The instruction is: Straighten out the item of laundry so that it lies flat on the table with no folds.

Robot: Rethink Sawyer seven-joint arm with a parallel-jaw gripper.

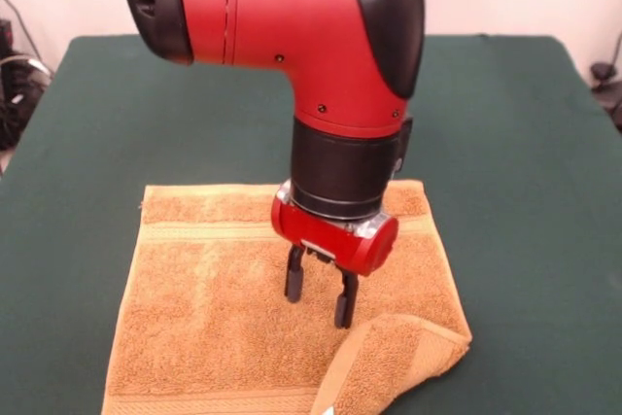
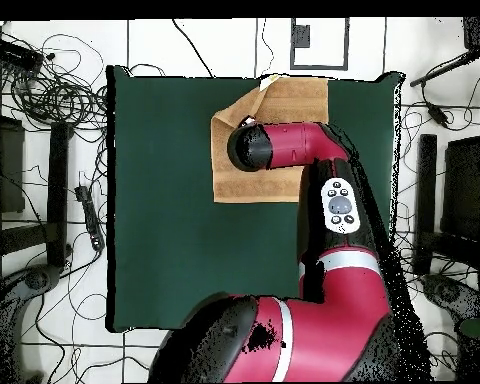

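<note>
1. Lying on the green table, one orange-tan towel sat near the camera-side edge in the front view, and in the overhead view it sat at the table's far edge from the robot's base
2. At the left of the front view a bundle of dark cables rested off the table; the overhead view showed more loose cables and dark stands on the floor to the left of the table
3. Most of the towel lay spread out, with a woven band running across near its far end
4. Its near right corner was folded back over the cloth, so one flap lay doubled there; in the overhead view the same fold showed at the towel's upper left
5. One red and black arm came down from the top of the front view, its wrist pointing almost straight down and hiding the middle of the towel's far part
6. The single gripper hung over the towel's centre, just beside the folded flap
7. Its two black fingers stood apart with nothing between them, and whether their tips touched the cloth could not be told
8. At the right edge of the front view a small dark object stood off the table
</note>
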